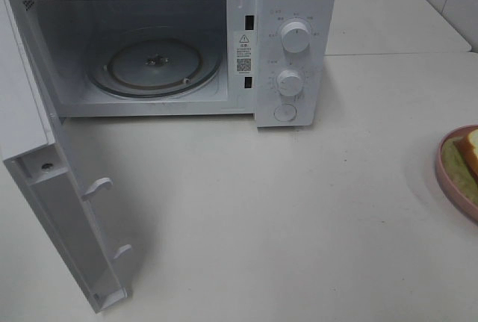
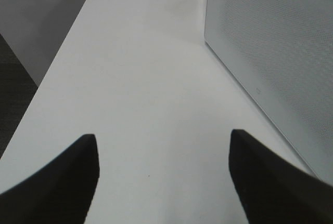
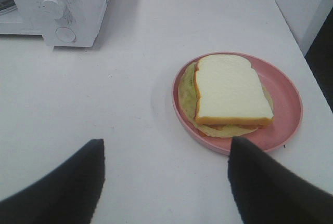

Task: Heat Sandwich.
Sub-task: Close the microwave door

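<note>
Oven open, sandwich not in yet

The microwave (image 1: 172, 45) door (image 1: 52, 210) stands wide open and the inside is bare. The sandwich (image 3: 229, 94) sits on its pink plate (image 3: 289, 104) far right on the tabletop (image 1: 284, 217). Both end effectors, left (image 2: 164, 180) and right (image 3: 166, 182), are wide open and hold nothing.

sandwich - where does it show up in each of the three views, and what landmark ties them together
Exterior high: the sandwich is cut off at the right edge, on the pink plate.
Left wrist: not in it; only table and the microwave's side.
Right wrist: whole, on the plate, beyond the open right hand.
Shared landmark: the white microwave, with its knobs in exterior and right wrist views.
</note>
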Available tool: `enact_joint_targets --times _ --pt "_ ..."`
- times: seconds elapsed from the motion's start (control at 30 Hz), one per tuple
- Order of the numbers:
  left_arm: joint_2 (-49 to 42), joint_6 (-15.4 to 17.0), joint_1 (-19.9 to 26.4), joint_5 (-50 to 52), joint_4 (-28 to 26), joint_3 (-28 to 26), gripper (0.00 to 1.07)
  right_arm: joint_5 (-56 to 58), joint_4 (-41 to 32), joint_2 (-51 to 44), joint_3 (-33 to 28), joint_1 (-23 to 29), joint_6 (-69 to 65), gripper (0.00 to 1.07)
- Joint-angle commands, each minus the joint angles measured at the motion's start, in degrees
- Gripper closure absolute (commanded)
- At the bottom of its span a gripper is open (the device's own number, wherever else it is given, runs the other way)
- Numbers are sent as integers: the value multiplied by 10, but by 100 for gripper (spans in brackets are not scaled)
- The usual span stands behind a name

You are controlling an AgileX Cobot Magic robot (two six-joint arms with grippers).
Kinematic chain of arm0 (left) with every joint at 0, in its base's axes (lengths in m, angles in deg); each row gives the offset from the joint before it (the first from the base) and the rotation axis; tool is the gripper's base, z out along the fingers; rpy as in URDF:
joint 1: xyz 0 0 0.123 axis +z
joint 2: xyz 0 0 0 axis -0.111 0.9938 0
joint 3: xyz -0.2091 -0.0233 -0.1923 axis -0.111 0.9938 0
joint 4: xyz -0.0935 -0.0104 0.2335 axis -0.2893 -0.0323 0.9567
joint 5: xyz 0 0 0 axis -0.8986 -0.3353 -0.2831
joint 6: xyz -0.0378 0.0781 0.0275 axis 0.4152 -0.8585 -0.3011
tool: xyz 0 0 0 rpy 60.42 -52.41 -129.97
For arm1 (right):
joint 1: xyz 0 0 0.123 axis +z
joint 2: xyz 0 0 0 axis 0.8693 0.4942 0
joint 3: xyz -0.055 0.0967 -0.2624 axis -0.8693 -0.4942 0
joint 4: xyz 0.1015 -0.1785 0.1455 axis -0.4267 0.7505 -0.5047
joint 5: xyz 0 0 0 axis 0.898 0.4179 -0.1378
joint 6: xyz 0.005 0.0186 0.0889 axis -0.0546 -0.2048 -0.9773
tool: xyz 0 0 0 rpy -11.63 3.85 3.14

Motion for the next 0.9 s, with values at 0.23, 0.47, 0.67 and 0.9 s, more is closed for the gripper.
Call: enact_joint_targets --times 0.23,0.47,0.67,0.9 --pt "-8 2 -4 8 2 1 39 -5 -1 -14 1 2 -3 42" --pt "-8 2 -4 8 2 1 39 -5 -1 -14 1 2 -3 42" --pt "-8 2 -4 8 2 1 39 -5 -1 -14 1 2 -3 42" --pt "-8 2 -4 8 2 1 39 -5 -1 -14 1 2 -3 42"
